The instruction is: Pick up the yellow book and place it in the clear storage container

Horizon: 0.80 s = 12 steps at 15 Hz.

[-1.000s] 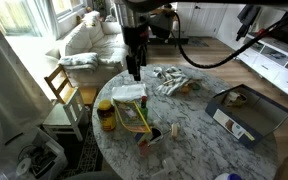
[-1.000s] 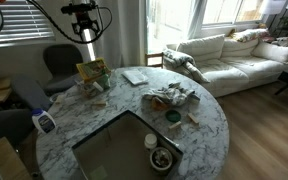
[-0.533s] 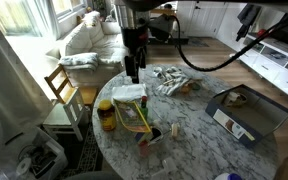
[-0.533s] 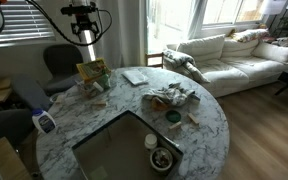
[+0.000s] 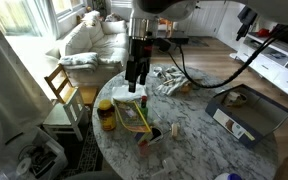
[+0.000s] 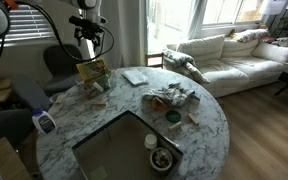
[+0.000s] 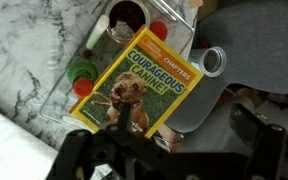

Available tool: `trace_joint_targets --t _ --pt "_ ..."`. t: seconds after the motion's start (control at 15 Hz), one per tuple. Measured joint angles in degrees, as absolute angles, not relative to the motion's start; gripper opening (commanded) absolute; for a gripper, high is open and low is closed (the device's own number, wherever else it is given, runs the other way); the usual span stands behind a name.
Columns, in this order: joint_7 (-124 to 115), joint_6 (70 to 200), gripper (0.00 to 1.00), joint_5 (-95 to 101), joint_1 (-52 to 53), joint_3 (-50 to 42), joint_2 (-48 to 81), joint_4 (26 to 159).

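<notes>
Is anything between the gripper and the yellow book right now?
Nothing visible does. The open gripper hangs above the yellow book, and the book's cover lies bare in the wrist view. The jar stands beside the book, not on it.

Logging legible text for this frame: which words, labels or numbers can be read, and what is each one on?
"COURAGEOUS CANINE!": the title on the cover of the yellow book, in the wrist view.
"CHAPTERS": along the yellow border of the same cover, near the title.
Small print above the title: too small to read.
Both exterior views: any print is too small and blurred to read.
</notes>
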<state>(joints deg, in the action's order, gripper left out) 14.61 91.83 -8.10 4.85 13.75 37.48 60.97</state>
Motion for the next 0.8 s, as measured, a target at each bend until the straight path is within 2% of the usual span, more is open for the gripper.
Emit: trace_joint_targets --t 0.47,0.8 --pt "13.8 105.8 1.0 -16.4 2.7 13.1 35.9 75.5" --pt "10.7 106.5 1.0 -16.5 2.7 11.5 30.7 84.6"
